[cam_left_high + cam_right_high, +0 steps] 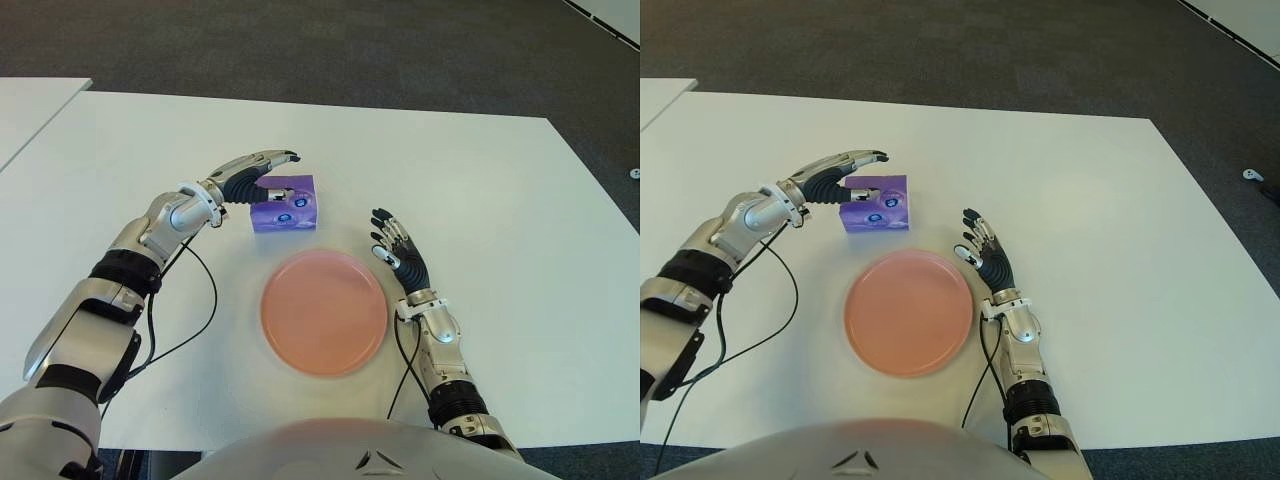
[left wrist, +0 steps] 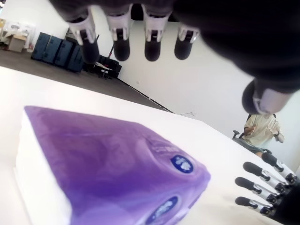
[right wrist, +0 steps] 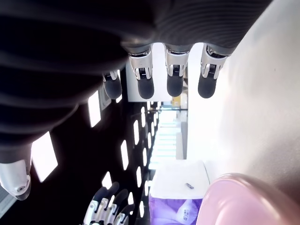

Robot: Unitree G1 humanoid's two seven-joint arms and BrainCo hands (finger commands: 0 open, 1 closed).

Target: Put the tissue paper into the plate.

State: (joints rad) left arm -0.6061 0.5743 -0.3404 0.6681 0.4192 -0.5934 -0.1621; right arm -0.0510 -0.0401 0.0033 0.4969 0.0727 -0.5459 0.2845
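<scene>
Your left hand [image 1: 255, 172] is open with its fingers spread above the purple tissue pack [image 1: 284, 204], holding nothing. The pack lies on the table [image 1: 480, 190] just behind the pink plate [image 1: 323, 311]. Your right hand [image 1: 398, 247], open and empty, shows just right of the plate.

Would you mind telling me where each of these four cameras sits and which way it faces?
Left eye view: head camera, looking down at the table; both arms show.
Right eye view: the same, slightly offset.
Left wrist view: on the left wrist, looking past the open left hand at the tissue pack.
Right wrist view: on the right wrist, looking past the open right hand.
Shared: both wrist views show the pack; the right one also shows the plate.
</scene>
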